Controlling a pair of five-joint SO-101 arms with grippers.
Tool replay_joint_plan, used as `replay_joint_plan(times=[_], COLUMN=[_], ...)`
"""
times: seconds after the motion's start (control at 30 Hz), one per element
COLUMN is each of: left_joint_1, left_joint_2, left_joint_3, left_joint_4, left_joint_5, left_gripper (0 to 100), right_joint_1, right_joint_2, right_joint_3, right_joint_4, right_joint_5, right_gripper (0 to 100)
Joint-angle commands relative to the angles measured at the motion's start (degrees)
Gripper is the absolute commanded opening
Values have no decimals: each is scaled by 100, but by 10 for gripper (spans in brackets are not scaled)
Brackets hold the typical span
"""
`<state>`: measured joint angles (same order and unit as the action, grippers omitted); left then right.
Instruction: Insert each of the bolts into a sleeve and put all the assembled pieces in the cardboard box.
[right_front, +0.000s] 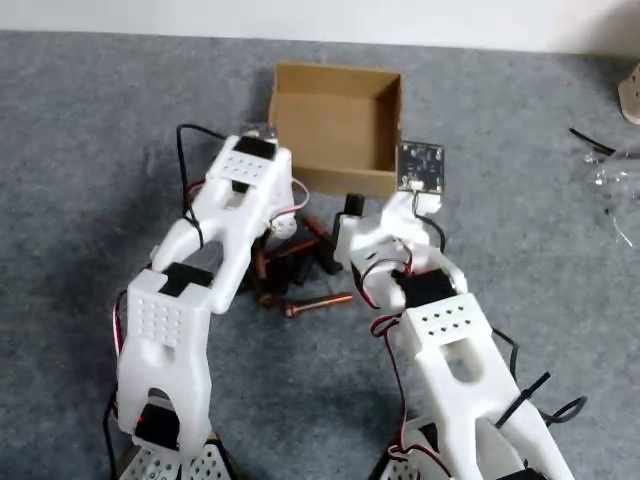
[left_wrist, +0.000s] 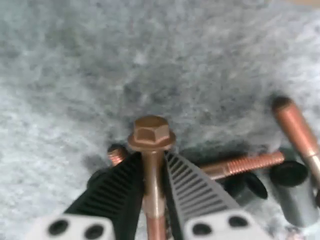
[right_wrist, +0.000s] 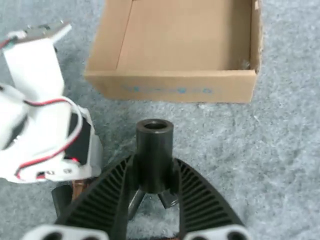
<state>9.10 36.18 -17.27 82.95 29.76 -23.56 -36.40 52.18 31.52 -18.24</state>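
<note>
My left gripper (left_wrist: 152, 159) is shut on a copper bolt (left_wrist: 151, 136), hex head pointing out past the fingertips, just above the grey felt. In the high view it (right_front: 262, 262) hangs over a pile of bolts and black sleeves (right_front: 300, 250). My right gripper (right_wrist: 153, 162) is shut on a black sleeve (right_wrist: 154, 142) with its open bore facing outward. That sleeve (right_front: 352, 205) is close to the front wall of the cardboard box (right_front: 335, 180), whose inside (right_wrist: 175, 45) looks bare. One loose bolt (right_front: 318, 303) lies nearer the arm bases.
More bolts (left_wrist: 242, 164) and black sleeves (left_wrist: 290, 190) lie beside the left gripper. The left arm's white body (right_wrist: 40, 125) is close to the right gripper. Cables and clear plastic (right_front: 610, 170) sit at the far right edge. Grey felt covers the table.
</note>
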Motion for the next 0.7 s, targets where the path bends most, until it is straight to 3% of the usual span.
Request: replay_joint_plan(times=[0.0, 0.13, 0.27, 0.43, 0.67], left_joint_1=[-426, -760, -743, -796, -1587], left_joint_2=[-66, -66, -66, -101, -505], left_joint_3=[-620, -1024, -1095, -1103, -1059], left_joint_4=[185, 202, 308, 369, 835], left_joint_5=[26, -53, -598, -659, -668], left_gripper=[5, 5, 5, 5, 4], right_joint_1=[-136, -136, -136, -119, -110], right_joint_2=[-110, -110, -110, -110, -110], right_joint_3=[-66, -66, 4, 4, 4], right_joint_4=[-215, -224, -462, -462, -462], right_joint_5=[79, 88, 88, 88, 88], right_gripper=[4, 4, 4, 4, 4])
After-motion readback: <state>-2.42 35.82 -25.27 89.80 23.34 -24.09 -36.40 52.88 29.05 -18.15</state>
